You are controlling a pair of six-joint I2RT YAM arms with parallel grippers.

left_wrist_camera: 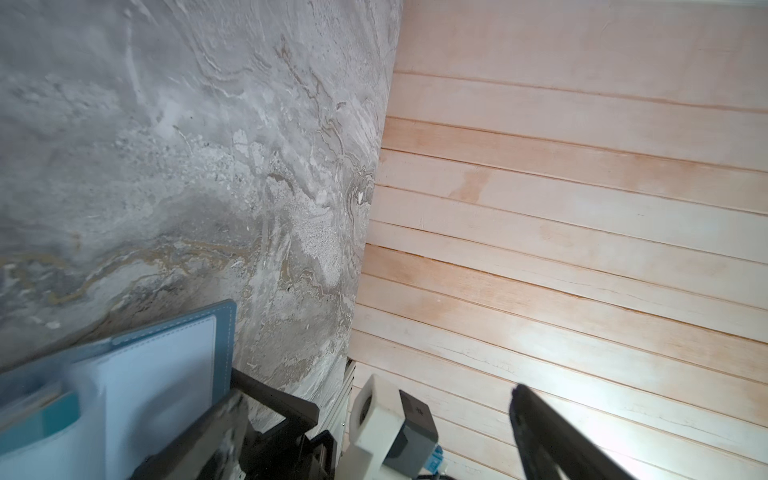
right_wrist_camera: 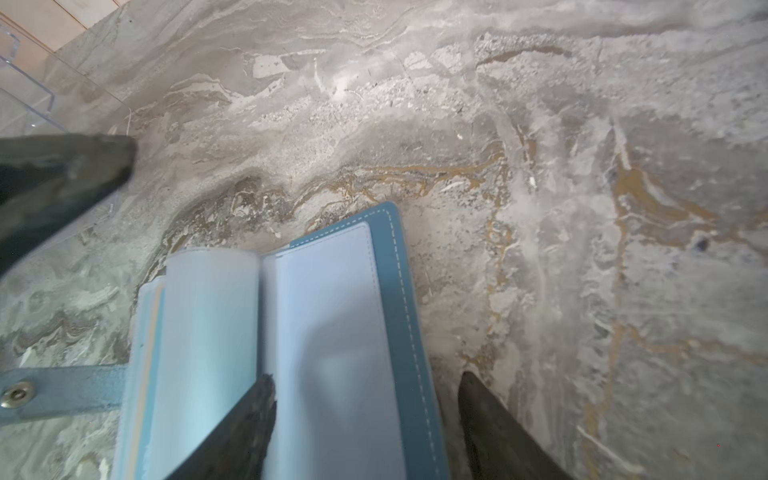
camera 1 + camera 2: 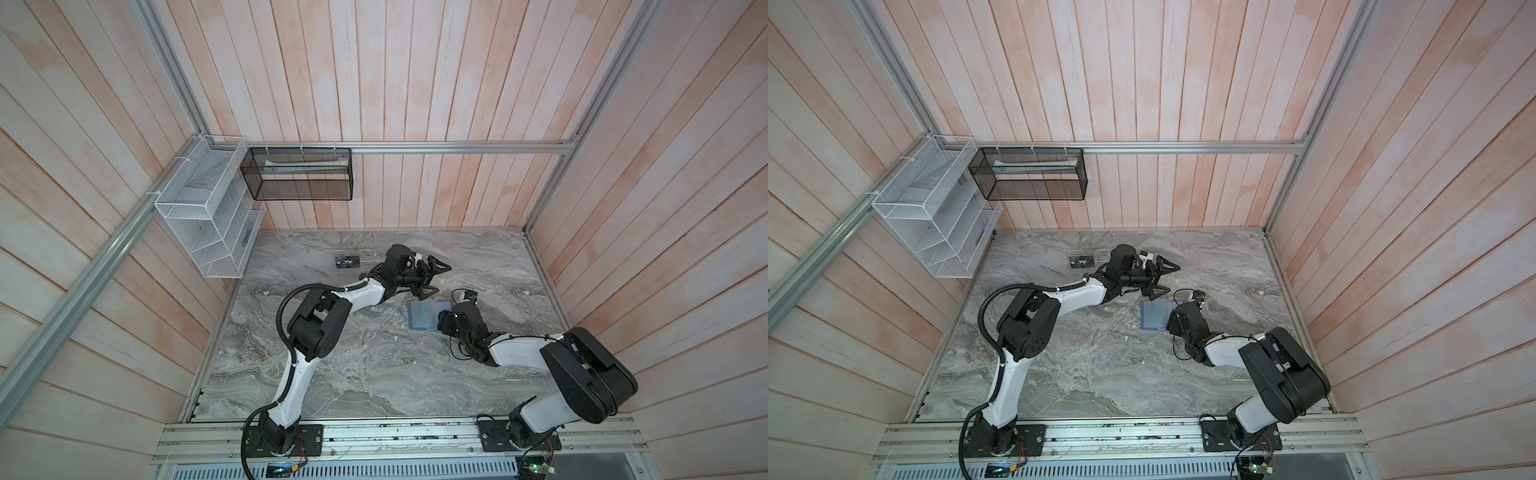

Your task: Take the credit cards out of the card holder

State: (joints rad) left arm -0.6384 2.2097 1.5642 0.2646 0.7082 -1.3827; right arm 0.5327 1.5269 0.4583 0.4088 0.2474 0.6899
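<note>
The open card holder (image 2: 332, 299) is cut off beneath the spread right gripper (image 2: 365, 376).

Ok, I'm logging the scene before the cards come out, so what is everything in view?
card holder: one, slate-blue, open mid-table
teal card: one glimpsed, teal, inside holder; others hidden
black card: one, black, in the rack
clear rack: one, clear, table's back left
wire basket: one, white, left wall
mesh basket: one, black, back wall
table: one, grey marble, underneath all
left gripper: one, black, open, beyond the holder
right gripper: one, black, open, at the holder's edge
</note>
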